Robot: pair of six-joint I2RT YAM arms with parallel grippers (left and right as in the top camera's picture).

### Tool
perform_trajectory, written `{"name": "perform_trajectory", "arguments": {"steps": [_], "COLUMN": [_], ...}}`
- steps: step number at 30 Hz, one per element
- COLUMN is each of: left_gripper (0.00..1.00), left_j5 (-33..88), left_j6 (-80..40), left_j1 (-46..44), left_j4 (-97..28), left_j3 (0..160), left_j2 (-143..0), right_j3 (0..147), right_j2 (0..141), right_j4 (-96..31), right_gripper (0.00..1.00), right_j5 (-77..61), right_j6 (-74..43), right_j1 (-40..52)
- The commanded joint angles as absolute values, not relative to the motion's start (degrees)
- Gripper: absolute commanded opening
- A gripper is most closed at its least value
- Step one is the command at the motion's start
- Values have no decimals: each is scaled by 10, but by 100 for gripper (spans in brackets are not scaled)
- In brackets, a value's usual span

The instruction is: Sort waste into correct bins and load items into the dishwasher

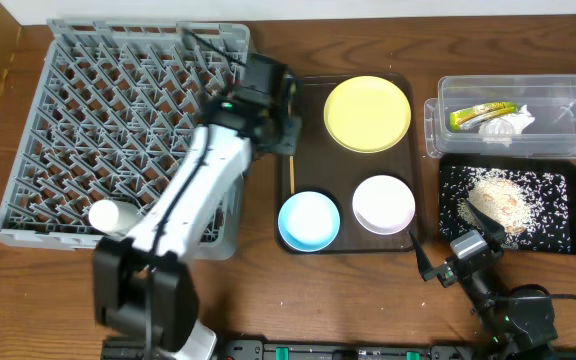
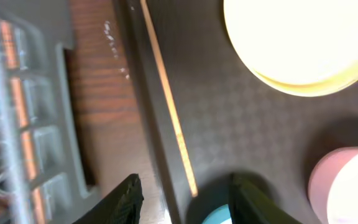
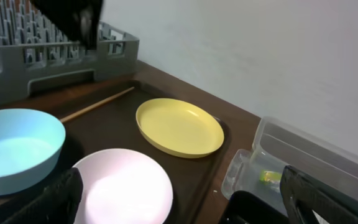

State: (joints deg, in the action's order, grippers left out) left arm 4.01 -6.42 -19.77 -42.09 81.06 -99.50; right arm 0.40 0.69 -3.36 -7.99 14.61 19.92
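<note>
My left gripper (image 2: 185,200) hangs open over the left rim of the brown tray. A thin wooden chopstick (image 2: 169,106) lies along that rim, its near end well below the jaws and untouched. The yellow plate (image 1: 368,113), light blue bowl (image 1: 309,220) and white bowl (image 1: 384,203) sit on the tray. A white cup (image 1: 108,214) lies in the grey dish rack (image 1: 88,120). The clear tub (image 1: 558,110) holds the wrapper (image 1: 481,115) and tissue (image 1: 513,124). Rice scraps (image 1: 498,200) lie in the black tray (image 1: 558,235). My right gripper (image 1: 468,250) stands open and empty near the front edge.
The dark brown serving tray (image 1: 348,165) fills the middle, between the rack and the two bins. My left arm (image 1: 198,190) stretches across the rack's front right corner. Bare wooden table (image 1: 268,280) runs along the front.
</note>
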Motion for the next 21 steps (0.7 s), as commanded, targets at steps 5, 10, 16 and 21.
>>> {"name": "perform_trajectory", "arguments": {"steps": [5, 10, 16, 21], "left_gripper": [45, 45, 40, 13], "left_j5": [-1, -9, -5, -5], "left_j6": [-93, -93, -93, -99], "left_j1": [-205, -204, -209, -210], "left_j4": [-341, -309, -308, -316], "left_j3": [796, 796, 796, 796], "left_j2": [-1125, -1171, -1203, -1204], "right_j3": [3, 3, 3, 3], "right_j2": [3, 3, 3, 3], "right_j4": [-36, -36, -36, -36], "right_gripper": [99, 99, 99, 99], "right_j5": [-77, -77, -78, -78], "right_j6": [149, 149, 149, 149], "right_j1": [192, 192, 192, 192]}}
